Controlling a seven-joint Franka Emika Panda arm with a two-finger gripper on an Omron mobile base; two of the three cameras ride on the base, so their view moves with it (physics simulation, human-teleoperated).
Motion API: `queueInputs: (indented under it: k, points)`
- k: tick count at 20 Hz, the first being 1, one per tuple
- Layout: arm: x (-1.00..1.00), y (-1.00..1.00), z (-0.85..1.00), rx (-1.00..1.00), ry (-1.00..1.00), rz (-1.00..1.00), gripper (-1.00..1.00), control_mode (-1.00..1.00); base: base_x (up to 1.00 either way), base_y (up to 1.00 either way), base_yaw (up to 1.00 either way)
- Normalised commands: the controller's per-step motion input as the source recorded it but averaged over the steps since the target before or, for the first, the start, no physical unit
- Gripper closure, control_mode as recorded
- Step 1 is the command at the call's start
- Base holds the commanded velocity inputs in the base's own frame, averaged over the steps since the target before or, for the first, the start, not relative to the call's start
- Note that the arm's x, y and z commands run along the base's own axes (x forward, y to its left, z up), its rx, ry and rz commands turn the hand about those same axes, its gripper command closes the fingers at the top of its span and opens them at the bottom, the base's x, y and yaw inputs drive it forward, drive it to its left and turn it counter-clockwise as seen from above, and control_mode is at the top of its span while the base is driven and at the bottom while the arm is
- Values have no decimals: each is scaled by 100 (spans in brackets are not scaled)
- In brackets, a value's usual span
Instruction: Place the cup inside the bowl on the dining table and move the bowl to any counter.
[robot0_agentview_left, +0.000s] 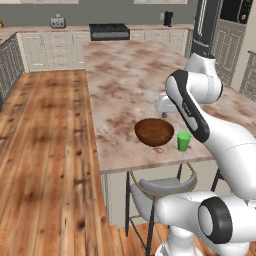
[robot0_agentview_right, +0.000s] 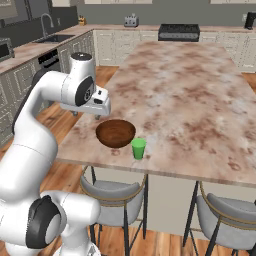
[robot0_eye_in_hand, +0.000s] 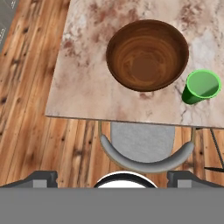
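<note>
1. The cup (robot0_agentview_left: 184, 141) is a little bright green tumbler, standing upright on the dining table (robot0_agentview_left: 125, 75) close to the near edge. It's not in the bowl, just sitting on the marbled tabletop by itself.
2. The bowl (robot0_agentview_left: 154, 132) is right beside it, a wide dark reddish-brown wooden-looking thing, also near that edge. From the hand view the bowl is empty and the cup sits just off its rim; whether they touch is hard to call, though there looks to be a thin gap.
3. In the right base view the cup is on the right of the bowl and a bit nearer the edge.
4. The pincer (robot0_eye_in_hand: 112, 177) hangs above the table edge, looking straight down, with the bowl and cup ahead of it. Its two dark fingertips (robot0_eye_in_hand: 41, 177) sit way out at opposite sides of the hand view, so it's spread wide with nothing between them.
5. In the base views the hand hovers high over the near table edge, clear of both things.
6. Straight under the edge there's a grey-seated stool (robot0_eye_in_hand: 142, 146) with metal legs; another stool (robot0_agentview_right: 225, 220) is further along.
7. Wood plank floor (robot0_agentview_left: 45, 165) all around, and a dark stove (robot0_agentview_left: 109, 31) on the far wall.
</note>
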Motion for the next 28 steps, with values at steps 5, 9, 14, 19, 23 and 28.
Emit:
queueInputs:
  k: [5,9,14,19,23,28]
  points:
    - [0,0,0,0,0,0,-100,-100,0,0,0]
    - [0,0,0,0,0,0,-100,-100,0,0,0]
    - [0,2,-16,-2,0,-3,-100,-100,0,0,0]
    - [0,-20,-1,-4,0,0,-100,-100,0,0,0]
    - [0,-44,0,-4,0,0,-100,-100,0,0,0]
    - [0,-60,9,-8,0,0,-100,-100,0,0,0]
